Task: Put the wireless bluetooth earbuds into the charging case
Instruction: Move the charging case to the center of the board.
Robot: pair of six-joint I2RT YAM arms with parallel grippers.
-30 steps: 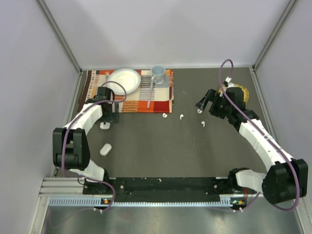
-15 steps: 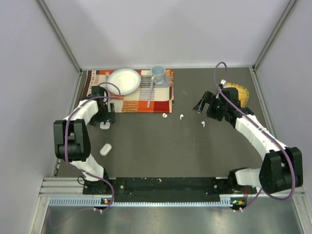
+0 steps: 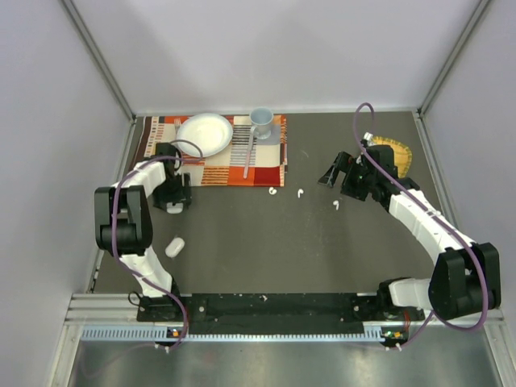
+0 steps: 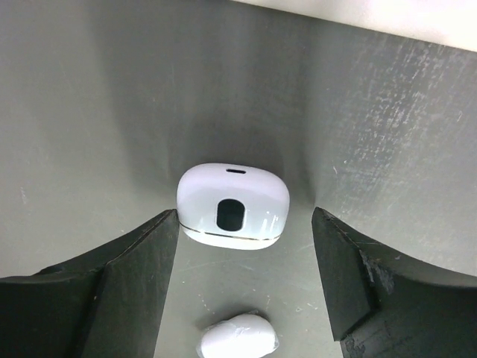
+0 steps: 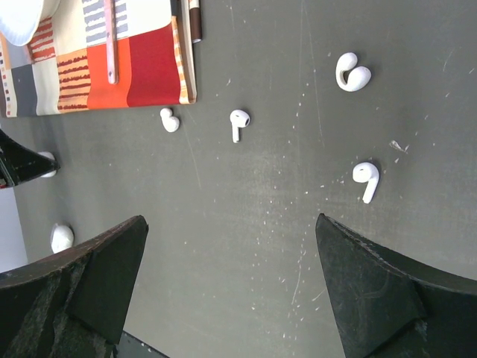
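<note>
The white charging case [image 4: 233,206], with a thin seam and a dark oval slot, lies on the table between the fingertips of my open left gripper [image 4: 244,216]. The fingers flank it without closing on it. In the top view the left gripper [image 3: 173,198] stands over the case [image 3: 173,209]. Several tiny white earbuds lie loose mid-table: [image 5: 170,119], [image 5: 237,123], [image 5: 352,73], [image 5: 366,179]. Three show from above: [image 3: 273,191], [image 3: 300,193], [image 3: 335,205]. My right gripper [image 5: 230,220] is open and empty above bare table near them [image 3: 329,176].
A second white lumpy pebble [image 4: 238,339] lies close to the case, also in the top view [image 3: 174,246]. A striped placemat [image 3: 258,171] at the back left carries a white plate [image 3: 205,133], a cup [image 3: 261,120] and a spoon. A yellow object [image 3: 393,150] lies back right.
The left arm's elbow has swung up and inward while its gripper stayed over the case. The right gripper has shifted slightly left and now covers one earbud from above.
</note>
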